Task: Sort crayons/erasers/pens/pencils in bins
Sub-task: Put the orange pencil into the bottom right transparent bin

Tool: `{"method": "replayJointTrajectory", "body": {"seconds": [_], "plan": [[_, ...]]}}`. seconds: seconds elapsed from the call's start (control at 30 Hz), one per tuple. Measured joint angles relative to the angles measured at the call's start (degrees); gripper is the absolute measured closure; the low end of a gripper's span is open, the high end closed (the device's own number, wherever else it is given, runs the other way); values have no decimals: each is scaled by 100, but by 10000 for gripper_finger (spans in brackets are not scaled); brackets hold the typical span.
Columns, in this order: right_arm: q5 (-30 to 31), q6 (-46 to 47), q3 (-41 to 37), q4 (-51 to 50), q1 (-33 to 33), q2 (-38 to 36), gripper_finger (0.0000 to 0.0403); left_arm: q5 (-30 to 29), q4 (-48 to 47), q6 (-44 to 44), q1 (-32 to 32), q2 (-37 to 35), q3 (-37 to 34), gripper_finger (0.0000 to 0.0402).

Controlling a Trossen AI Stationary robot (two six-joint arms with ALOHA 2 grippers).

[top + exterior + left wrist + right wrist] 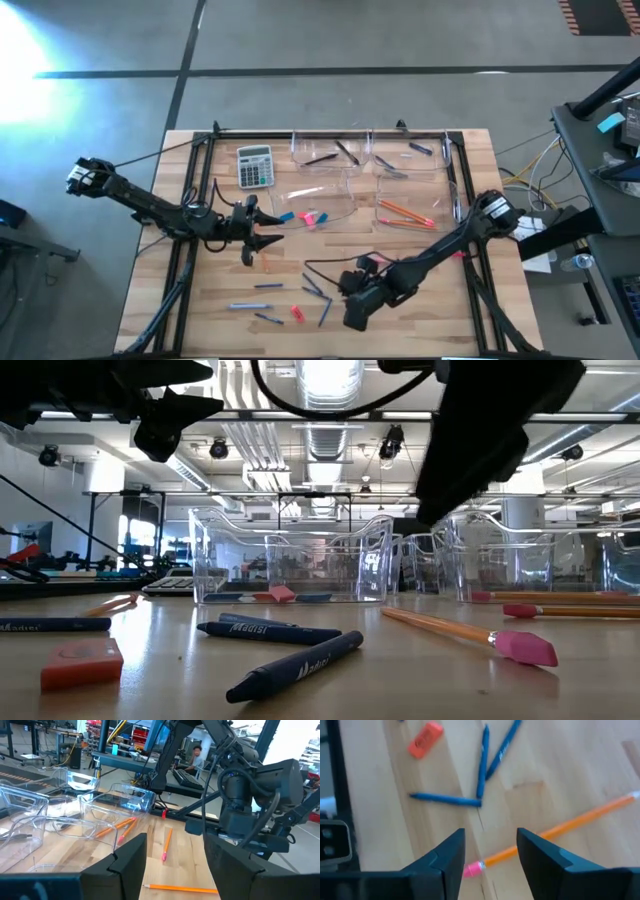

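Observation:
My right gripper (490, 852) is open and hovers over the table's near middle (355, 315). It is above an orange pencil (555, 832) that lies flat on the wood, and the pencil's pink end (472, 868) shows between the fingers. My left gripper (175, 865) is open and empty above the table's left middle (262, 240). Two more pencils (166, 842) lie on the wood ahead of it. Four clear bins stand at the far side; one (410, 205) holds pencils and one (320, 198) holds pink and blue erasers.
Blue crayons (267, 286) (445, 799) and an orange-red eraser (297, 313) lie scattered on the near left of the table. A grey calculator (255, 165) sits at the far left beside the bins. A person (192, 757) sits beyond the table.

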Motion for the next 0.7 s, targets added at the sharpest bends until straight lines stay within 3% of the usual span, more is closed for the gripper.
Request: {"method": "replayJointTrajectory", "body": {"seconds": [0.17,0.43,0.7], "plan": [[59,502,1,82,-54,0,231,-2,0,-2,0,0,0,217],[22,1736,64,-572,-168,0,231,-7,-2,15,-2,0,-2,217],[-182,2213,72,-624,-166,157,231,-23,-3,9,-2,0,-4,217]]}}
